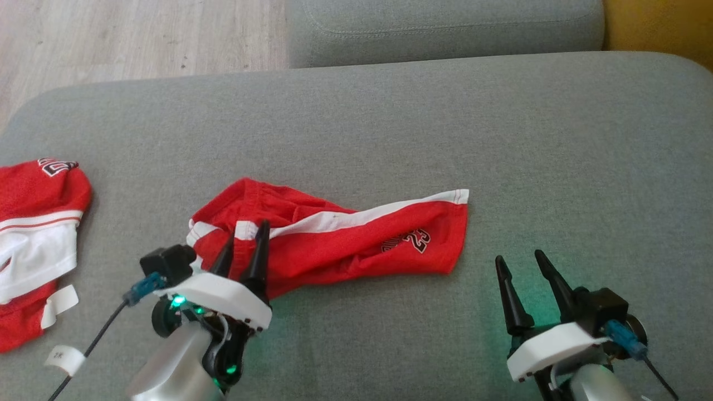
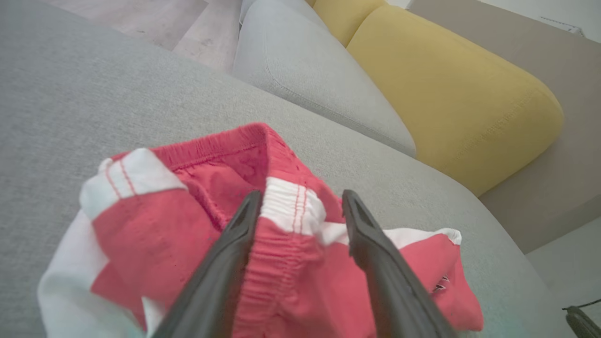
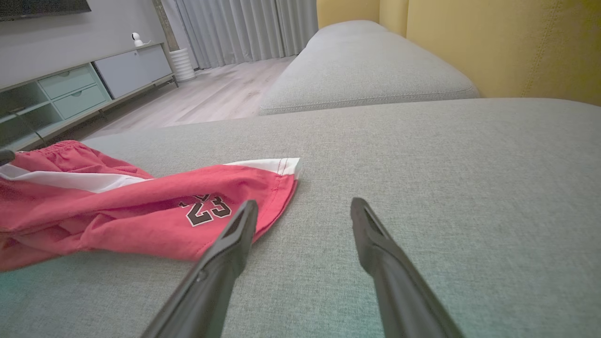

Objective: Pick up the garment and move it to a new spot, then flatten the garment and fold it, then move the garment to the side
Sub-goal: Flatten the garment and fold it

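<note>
1. The shorts [image 1: 334,239] carry a black, white-edged "23" [image 3: 206,211] near one leg hem. The arched lettering by it is too small to read.
2. They are red mesh with a white side stripe running to the hem. The waistband is ribbed elastic with red stitching across its white parts.
3. They lie crumpled and stretched sideways on the grey seat [image 1: 501,139], left of centre in the head view. The waistband is bunched at the robot's left and the leg hem points right.
4. The left gripper [image 1: 247,229] is at the waistband, its fingers spread astride a raised fold of elastic [image 2: 291,220]. They do not pinch it.
5. The right gripper [image 1: 519,256] is over bare seat just right of the hem, fingers released and wide apart, holding nothing.
6. A second red-and-white garment [image 1: 39,234] lies at the seat's left edge, its black lettering cut off.
7. A yellow cushion [image 2: 450,98] sits beyond the seat.
</note>
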You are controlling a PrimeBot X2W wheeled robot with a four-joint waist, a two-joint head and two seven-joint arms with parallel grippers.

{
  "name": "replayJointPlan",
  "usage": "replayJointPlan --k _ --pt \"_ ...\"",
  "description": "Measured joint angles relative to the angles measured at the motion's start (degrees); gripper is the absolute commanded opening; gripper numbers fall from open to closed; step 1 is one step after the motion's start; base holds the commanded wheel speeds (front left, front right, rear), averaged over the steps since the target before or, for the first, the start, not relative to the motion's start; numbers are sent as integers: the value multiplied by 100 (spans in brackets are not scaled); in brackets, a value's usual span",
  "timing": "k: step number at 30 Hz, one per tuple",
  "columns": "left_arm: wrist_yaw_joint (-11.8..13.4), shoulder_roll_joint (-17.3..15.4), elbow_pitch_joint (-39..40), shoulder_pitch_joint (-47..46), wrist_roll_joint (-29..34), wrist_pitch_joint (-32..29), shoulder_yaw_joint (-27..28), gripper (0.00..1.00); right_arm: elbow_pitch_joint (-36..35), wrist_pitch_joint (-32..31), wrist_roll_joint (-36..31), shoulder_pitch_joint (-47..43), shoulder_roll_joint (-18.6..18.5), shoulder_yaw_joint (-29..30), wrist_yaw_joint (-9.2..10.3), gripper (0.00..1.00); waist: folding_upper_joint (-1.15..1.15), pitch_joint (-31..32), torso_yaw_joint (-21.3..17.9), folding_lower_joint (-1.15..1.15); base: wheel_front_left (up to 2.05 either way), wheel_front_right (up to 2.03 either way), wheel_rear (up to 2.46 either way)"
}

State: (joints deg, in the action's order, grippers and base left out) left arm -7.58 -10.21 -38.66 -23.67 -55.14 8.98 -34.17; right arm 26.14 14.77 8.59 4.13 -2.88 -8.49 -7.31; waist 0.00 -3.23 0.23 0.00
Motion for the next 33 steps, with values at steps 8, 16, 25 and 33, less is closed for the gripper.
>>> replayJointPlan --k 8,16,25,33 --pt "0 -197 151 -1 -533 69 -493 78 36 0 49 1 0 -34 0 100 0 -24 14 0 0 0 0" --pt "0 -380 268 -54 -793 385 -792 5 85 0 53 1 0 -52 0 100 0 -23 45 0 0 0 0" --pt "0 -432 360 -80 -793 530 -887 0 147 0 103 8 0 -53 0 100 0 -39 139 0 0 0 0" --pt "0 -359 609 66 -216 531 -555 0 504 0 482 532 0 -54 0 100 0 -265 256 0 0 0 0"
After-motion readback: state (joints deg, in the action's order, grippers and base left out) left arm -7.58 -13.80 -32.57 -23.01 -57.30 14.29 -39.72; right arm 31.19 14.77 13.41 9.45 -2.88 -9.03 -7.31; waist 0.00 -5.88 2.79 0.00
